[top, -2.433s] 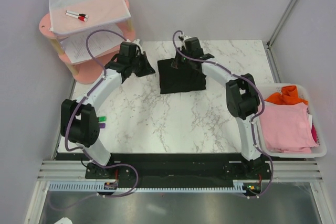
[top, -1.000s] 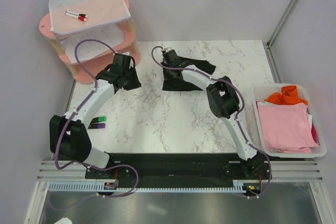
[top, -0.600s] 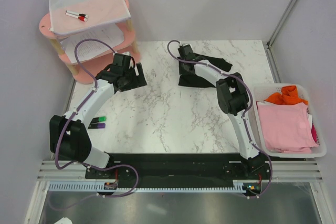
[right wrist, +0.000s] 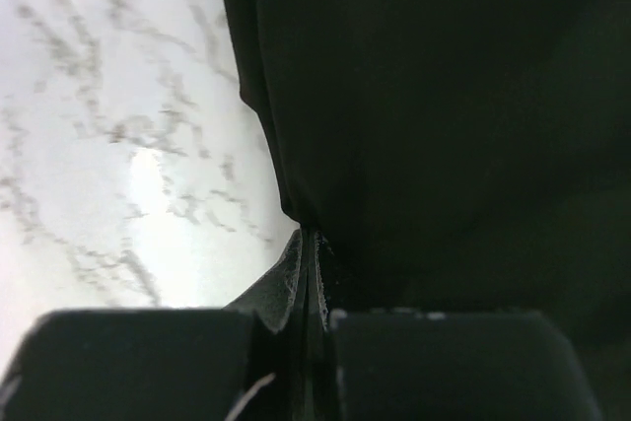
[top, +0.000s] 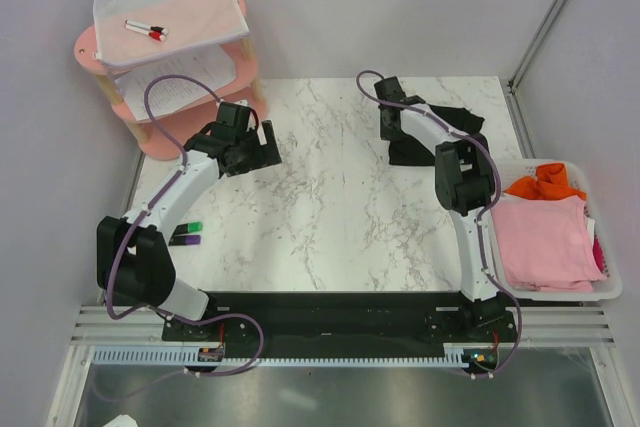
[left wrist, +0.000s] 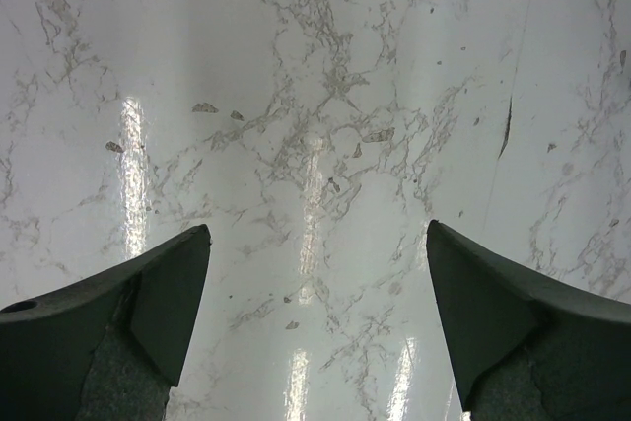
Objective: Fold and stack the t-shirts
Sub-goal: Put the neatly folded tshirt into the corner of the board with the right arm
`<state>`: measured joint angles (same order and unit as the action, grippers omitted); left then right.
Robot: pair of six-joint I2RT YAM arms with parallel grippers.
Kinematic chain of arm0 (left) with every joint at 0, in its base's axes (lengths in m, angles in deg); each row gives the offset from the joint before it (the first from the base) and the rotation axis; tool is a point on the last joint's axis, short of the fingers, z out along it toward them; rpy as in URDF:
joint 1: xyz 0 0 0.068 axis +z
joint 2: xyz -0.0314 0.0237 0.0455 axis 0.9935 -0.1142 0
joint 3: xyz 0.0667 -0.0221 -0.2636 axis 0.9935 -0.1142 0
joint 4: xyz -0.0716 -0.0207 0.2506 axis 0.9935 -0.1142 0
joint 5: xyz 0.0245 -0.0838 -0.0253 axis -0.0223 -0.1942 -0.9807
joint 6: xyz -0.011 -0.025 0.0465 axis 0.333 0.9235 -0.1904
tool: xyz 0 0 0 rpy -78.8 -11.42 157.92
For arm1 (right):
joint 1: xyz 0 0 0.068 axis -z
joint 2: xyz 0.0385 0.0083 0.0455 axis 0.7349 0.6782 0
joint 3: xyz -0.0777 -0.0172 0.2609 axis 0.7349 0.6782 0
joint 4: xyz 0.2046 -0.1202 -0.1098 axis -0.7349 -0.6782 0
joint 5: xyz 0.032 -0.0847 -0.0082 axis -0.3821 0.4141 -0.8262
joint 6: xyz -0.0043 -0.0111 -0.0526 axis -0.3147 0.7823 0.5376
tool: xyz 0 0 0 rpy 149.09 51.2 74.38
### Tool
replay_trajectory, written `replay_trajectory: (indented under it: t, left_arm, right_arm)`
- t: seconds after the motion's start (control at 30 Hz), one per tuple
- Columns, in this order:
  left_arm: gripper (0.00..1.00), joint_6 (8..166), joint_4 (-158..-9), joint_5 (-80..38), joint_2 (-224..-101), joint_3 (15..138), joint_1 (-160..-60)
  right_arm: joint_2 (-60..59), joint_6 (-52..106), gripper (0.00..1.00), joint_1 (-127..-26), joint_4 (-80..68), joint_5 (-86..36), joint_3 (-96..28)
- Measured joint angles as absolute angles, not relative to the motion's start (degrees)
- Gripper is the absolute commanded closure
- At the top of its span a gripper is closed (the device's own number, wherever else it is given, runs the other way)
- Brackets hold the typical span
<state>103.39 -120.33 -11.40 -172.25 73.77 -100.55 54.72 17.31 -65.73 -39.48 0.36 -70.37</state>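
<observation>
The black t-shirt lies bunched at the table's far right, partly under my right arm. My right gripper is shut on its edge. In the right wrist view the jaws pinch the black t-shirt, which fills the upper right. My left gripper hovers over bare marble at the far left, well away from the shirt. It is open, and both fingers stand wide apart around the left gripper's empty middle. A pink t-shirt and an orange one lie in the basket.
A white basket stands at the table's right edge. A pink two-tier shelf at the back left carries paper sheets and markers. Green and purple markers lie by the left edge.
My right gripper has dragged the black t-shirt from the far middle to the far right. My left gripper has opened wide and moved a little toward the front left.
</observation>
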Motion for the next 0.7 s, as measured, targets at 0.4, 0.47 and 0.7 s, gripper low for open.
replay_trajectory:
  t: [0.4, 0.47, 0.7]
  left_arm:
    - [0.03, 103.4, -120.4, -11.4, -172.6, 73.7, -100.5]
    - [0.03, 103.4, -120.4, -11.4, -172.6, 73.7, -100.5]
    - [0.03, 103.4, -120.4, -11.4, -172.7, 73.1, -100.5]
  right_arm:
    - [53.8, 17.3, 1.0, -57.6, -42.7, 3.5, -69.3]
    - [53.8, 17.3, 1.0, -55.8, -43.0, 3.9, -69.3]
    - [53.9, 17.3, 1.0, -48.4, -44.0, 4.1, -69.7]
